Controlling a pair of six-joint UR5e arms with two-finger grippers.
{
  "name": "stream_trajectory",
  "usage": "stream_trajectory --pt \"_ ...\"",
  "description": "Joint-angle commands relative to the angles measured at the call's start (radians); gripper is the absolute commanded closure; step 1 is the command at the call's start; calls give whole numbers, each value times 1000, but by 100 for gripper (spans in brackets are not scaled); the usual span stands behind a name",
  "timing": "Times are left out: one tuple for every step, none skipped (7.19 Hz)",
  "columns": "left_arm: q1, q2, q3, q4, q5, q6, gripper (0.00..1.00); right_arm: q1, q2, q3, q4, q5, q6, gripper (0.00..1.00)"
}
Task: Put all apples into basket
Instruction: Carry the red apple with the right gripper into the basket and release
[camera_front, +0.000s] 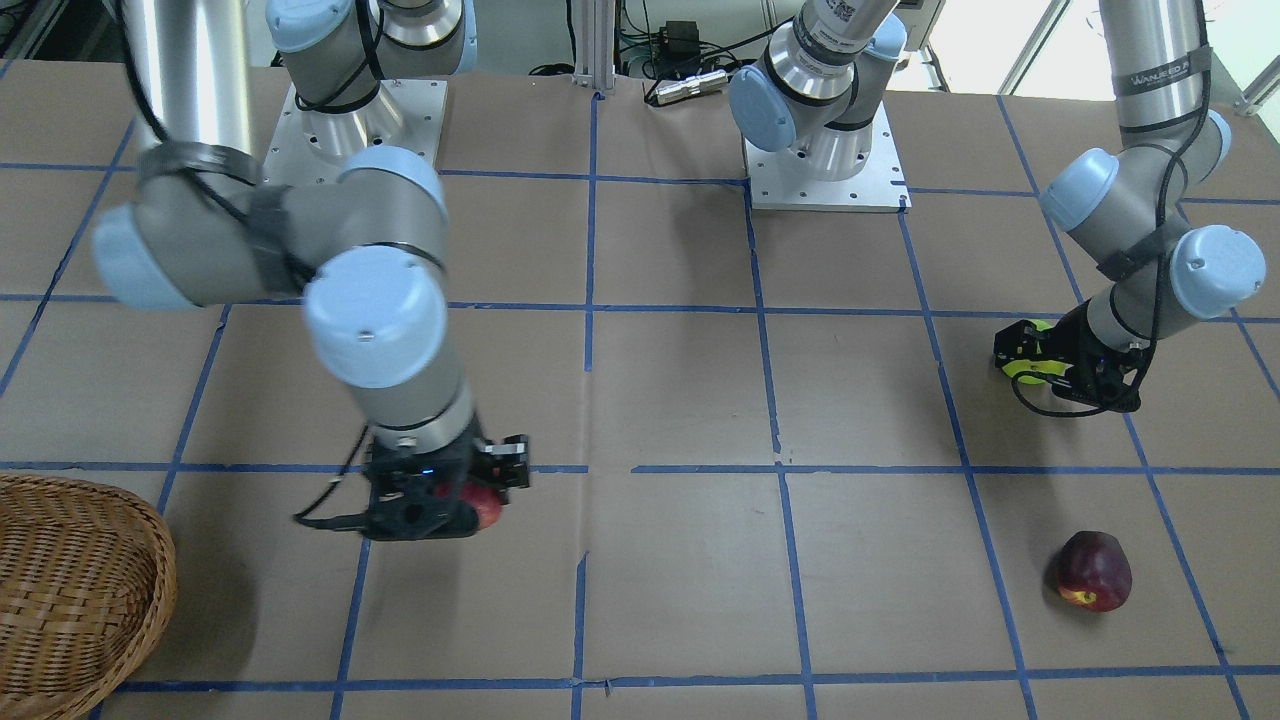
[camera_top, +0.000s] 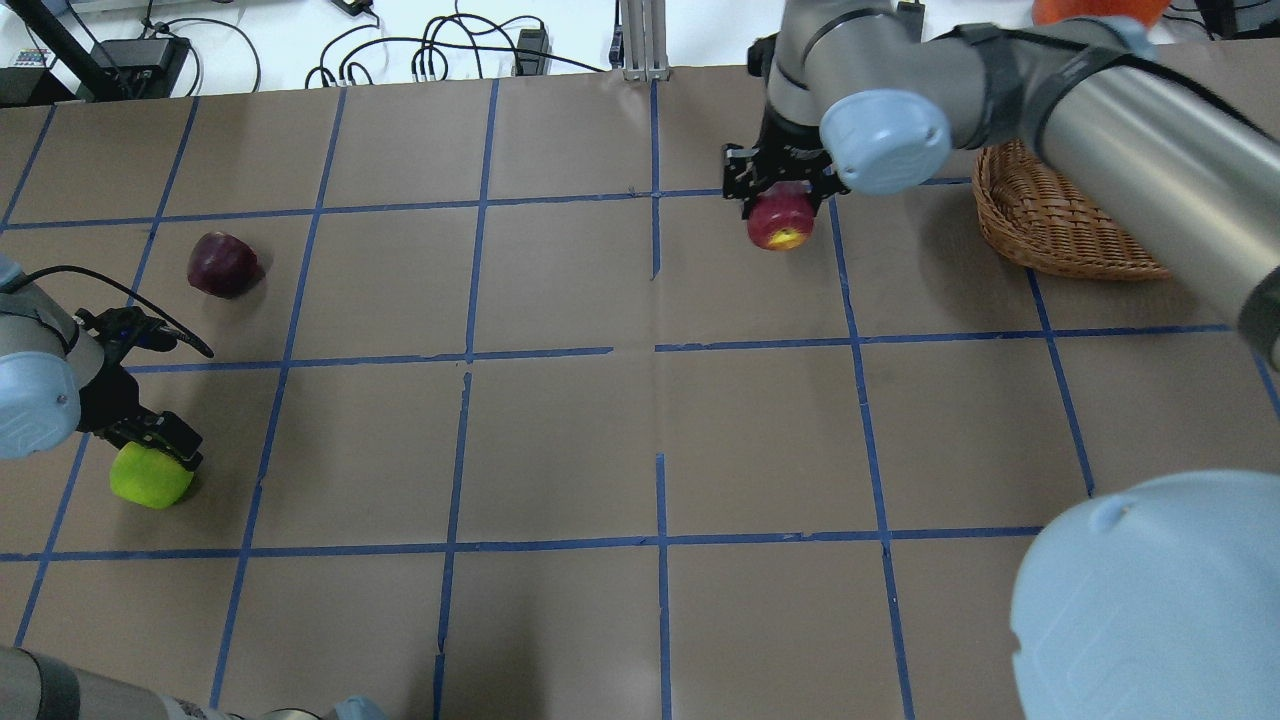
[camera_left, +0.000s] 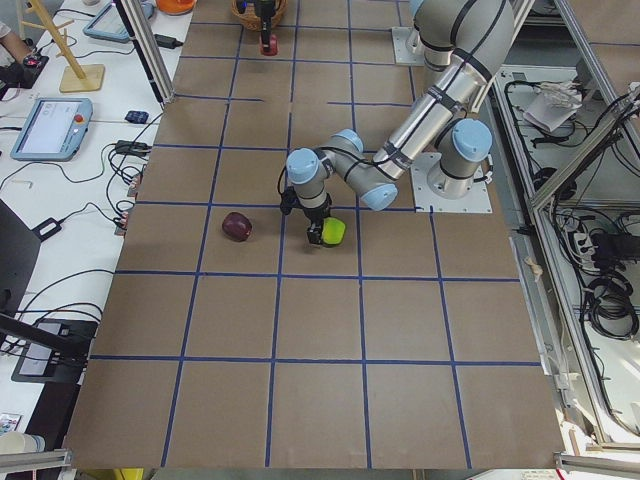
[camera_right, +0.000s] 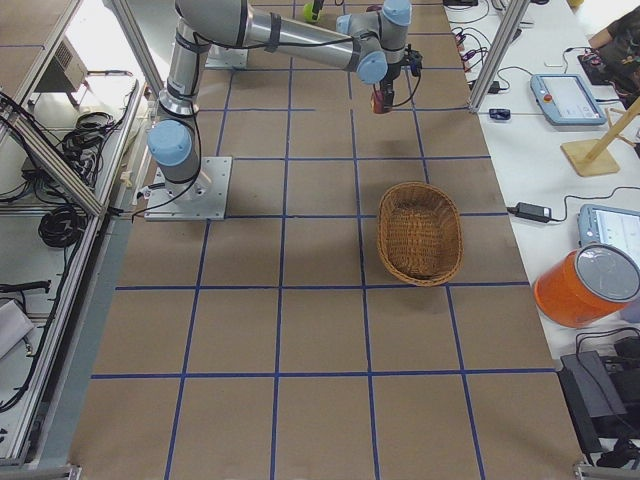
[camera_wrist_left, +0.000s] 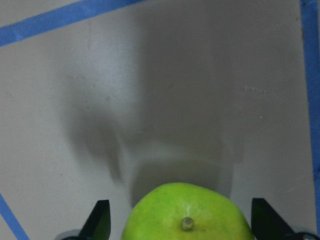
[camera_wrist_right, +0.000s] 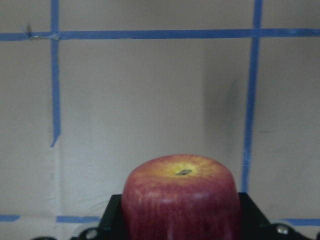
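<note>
Worktop carries everything. Basket on robot's right side, no apple inside (right side view shows it bare).

Right tool clamped on red apple, seemingly raised off worktop, near basket but short of rim. Judged: carrying for drop.

Left tool has fingers apart, straddling green apple that rests on worktop. Judged: pre-grasp.

Maroon apple loose near left tool, well apart from basket.
</note>
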Motion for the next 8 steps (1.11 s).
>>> stream_trajectory --pt "11 2 -27 -13 6 0 0 -275 -12 -92 96 -102 -157 100" --pt "25 -4 -38 -13 27 2 0 -369 -9 -100 92 -110 -287 100" --pt "29 -3 -52 -13 58 2 0 -441 13 -96 74 -110 -390 100" --pt "29 -3 -53 -12 57 -6 0 -491 77 -96 -2 -120 -411 100" --pt "29 -4 -52 -10 48 -9 7 -523 142 -97 -128 -170 -478 100" --pt "29 -4 -43 -12 48 -9 26 -534 187 -100 -170 -172 -506 100" --pt "14 5 -40 -12 48 -9 50 -536 210 -100 -173 -170 -503 100" --pt "-24 15 -31 -10 4 -27 54 -536 239 -109 -225 -175 -500 96"
